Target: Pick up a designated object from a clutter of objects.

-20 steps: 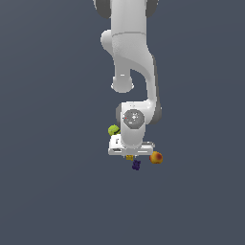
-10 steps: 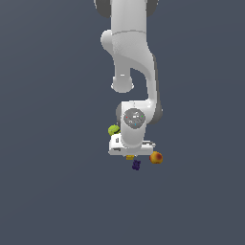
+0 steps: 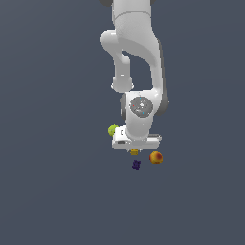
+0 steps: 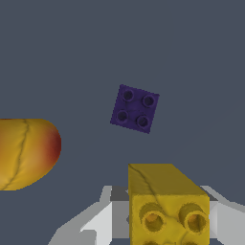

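Fingers (image 4: 167,217) flanking yellow block (image 4: 166,203), purple brick (image 4: 135,109) near

yellow block (image 4: 165,203) | studded | near purple brick (image 4: 134,108), orange-red ball (image 4: 26,152)

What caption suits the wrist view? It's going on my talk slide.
Wrist camera: yellow studded block between the gripper fingers, purple brick and orange-red ball beyond.

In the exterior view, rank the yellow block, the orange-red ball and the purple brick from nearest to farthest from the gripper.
1. yellow block, right at the gripper, just under the hand.
2. orange-red ball, toward the exterior view's right.
3. purple brick, lowest in that view, close to the ball's rank.
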{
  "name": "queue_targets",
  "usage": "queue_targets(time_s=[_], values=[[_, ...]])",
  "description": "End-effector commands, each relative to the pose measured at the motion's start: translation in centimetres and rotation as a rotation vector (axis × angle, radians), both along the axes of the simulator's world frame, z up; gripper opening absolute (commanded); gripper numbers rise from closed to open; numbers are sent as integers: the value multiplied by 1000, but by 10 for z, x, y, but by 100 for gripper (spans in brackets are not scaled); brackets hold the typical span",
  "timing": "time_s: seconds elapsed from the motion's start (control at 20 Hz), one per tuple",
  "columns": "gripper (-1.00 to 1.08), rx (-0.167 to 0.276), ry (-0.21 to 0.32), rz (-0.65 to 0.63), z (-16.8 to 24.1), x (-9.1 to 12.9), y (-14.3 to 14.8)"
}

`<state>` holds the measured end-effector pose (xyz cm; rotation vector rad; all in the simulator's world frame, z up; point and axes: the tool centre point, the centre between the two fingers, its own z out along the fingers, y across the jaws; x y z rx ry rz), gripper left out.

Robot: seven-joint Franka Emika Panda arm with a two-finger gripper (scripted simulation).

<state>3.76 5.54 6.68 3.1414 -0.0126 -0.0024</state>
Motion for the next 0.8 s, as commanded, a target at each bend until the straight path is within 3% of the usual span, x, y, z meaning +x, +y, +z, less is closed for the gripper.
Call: queue_targets(time_s=[0.0, 0.75], values=[[-100, -1, -1, 1, 19, -4, 8], [-100, -2, -2, 1, 179, -35, 78]])
